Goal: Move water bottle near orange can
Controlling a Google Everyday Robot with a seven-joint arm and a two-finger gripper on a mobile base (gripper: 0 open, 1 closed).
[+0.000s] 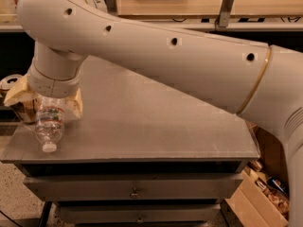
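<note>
One tool (47, 104) hangs over the counter's (156, 126) left front corner, its two tan fingers (75, 103) open around the base of one bottle (49, 126), which tilts cap-down toward the front edge. One can (10, 83) stands just beside it, left, partly hidden

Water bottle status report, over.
Gripper at left end of table, over water bottle. Bottle's cap points toward camera, close beside orange can. Can partly hidden behind gripper; nothing seen between them.
</note>
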